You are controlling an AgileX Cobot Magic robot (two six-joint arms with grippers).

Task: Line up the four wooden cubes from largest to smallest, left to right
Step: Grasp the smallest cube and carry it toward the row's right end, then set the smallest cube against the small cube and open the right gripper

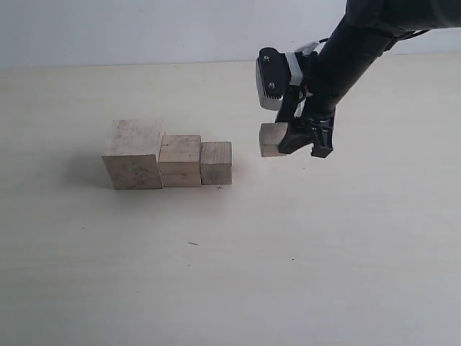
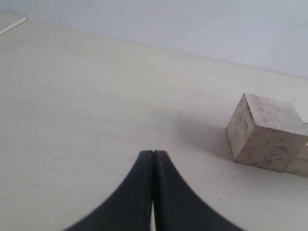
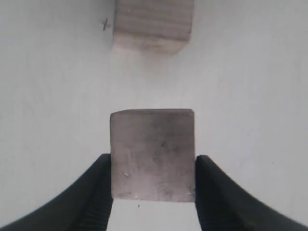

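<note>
Three pale wooden cubes stand touching in a row on the table: the largest cube (image 1: 132,154) at the left, a middle-sized cube (image 1: 180,160) beside it, then a smaller cube (image 1: 216,163). The smallest cube (image 1: 271,139) hangs above the table to the right of the row, held by my right gripper (image 1: 302,138), which is shut on it. The right wrist view shows this smallest cube (image 3: 153,154) pinched between the two black fingers, with the smaller cube (image 3: 153,24) beyond it. My left gripper (image 2: 153,154) is shut on nothing, with the largest cube (image 2: 265,132) off to one side.
The cubes rest on a plain cream table (image 1: 230,274) that meets a white wall (image 1: 144,29) at the back. A small pencilled cross (image 3: 105,24) marks the table beside the smaller cube. The left arm is out of the exterior view.
</note>
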